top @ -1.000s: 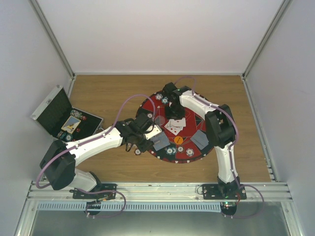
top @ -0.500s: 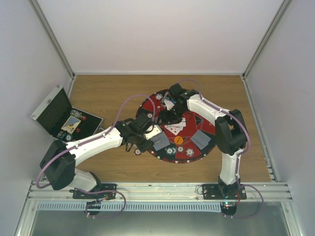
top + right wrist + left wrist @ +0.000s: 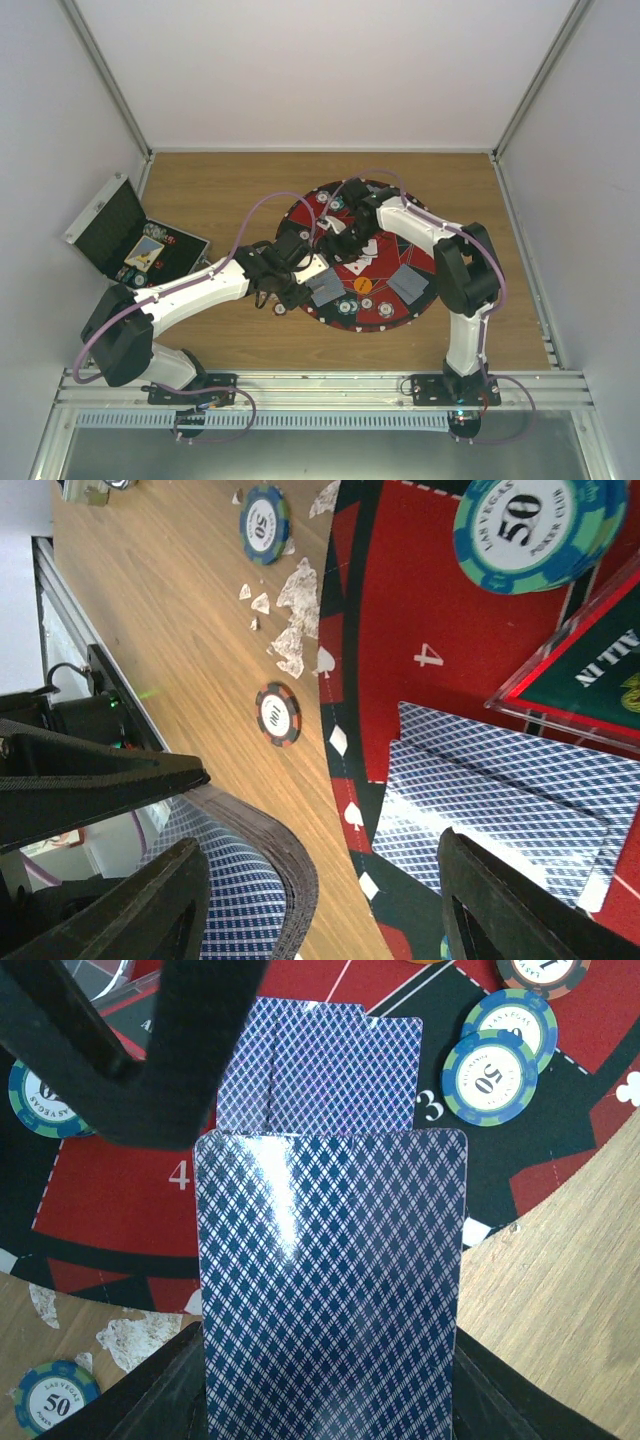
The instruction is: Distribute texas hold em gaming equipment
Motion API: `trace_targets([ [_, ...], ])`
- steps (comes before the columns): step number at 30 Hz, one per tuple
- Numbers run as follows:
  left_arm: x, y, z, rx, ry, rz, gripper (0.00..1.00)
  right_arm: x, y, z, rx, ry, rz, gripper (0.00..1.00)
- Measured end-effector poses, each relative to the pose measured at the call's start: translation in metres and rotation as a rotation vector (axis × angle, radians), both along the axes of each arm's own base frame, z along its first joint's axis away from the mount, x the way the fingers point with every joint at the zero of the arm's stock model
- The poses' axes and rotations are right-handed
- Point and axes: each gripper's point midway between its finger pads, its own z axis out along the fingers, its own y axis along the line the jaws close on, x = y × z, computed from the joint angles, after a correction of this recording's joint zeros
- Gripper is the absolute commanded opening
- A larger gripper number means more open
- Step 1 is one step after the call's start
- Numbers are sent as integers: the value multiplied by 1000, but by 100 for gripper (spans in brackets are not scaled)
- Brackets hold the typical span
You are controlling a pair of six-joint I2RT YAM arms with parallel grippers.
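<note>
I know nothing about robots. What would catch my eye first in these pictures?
The big round red-and-black mat in the middle of the wooden table, dotted with striped poker chips, with the left arm and right arm meeting over it. Close up, the left gripper holds a deck of blue diamond-backed cards at the mat's edge. An open black case sits at the far left.
</note>
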Motion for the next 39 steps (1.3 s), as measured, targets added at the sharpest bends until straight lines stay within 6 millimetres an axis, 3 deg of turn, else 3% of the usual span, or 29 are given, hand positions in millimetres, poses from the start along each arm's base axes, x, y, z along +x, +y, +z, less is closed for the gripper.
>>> trace_targets([
  [12,0,0,0,1,-2,2,54,-15,-2,-9,-12,12,50,60],
  [16,5,5,0,2,-5,30,54,-10,-7,-17,-63,-11,30,60],
  [26,40,46,2,-1,-24,219,54,31,-29,-26,-257,-240,-58,65],
  [30,55,67,0,14,-29,310,54,39,-36,-31,-348,-315,-72,70],
  [34,65,84,-8,43,-22,377,54,37,-32,-33,-424,-369,-66,75],
  [39,66,87,-10,50,-20,391,54,41,-18,-32,-456,-400,-86,79],
])
